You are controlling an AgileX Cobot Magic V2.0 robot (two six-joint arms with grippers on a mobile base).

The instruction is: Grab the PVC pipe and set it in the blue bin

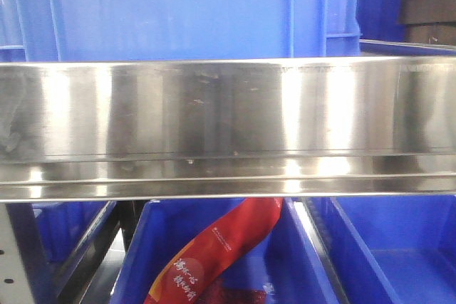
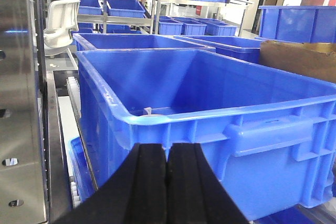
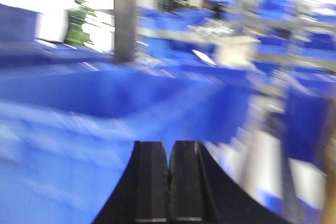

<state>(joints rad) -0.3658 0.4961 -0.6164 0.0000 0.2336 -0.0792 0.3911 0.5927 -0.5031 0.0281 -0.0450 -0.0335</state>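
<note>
A large blue bin stands right in front of my left gripper, which is shut and empty just short of the bin's near wall. A small pale object peeks over the near rim from inside; I cannot tell what it is. No PVC pipe shows clearly in any view. The right wrist view is smeared by motion. My right gripper is shut with nothing in it, beside a blurred blue bin. Neither gripper appears in the front view.
A steel shelf rail fills the front view, with a blue bin above it and a red bag in a bin below. A white moulded part, a cardboard box and a steel post surround the left gripper.
</note>
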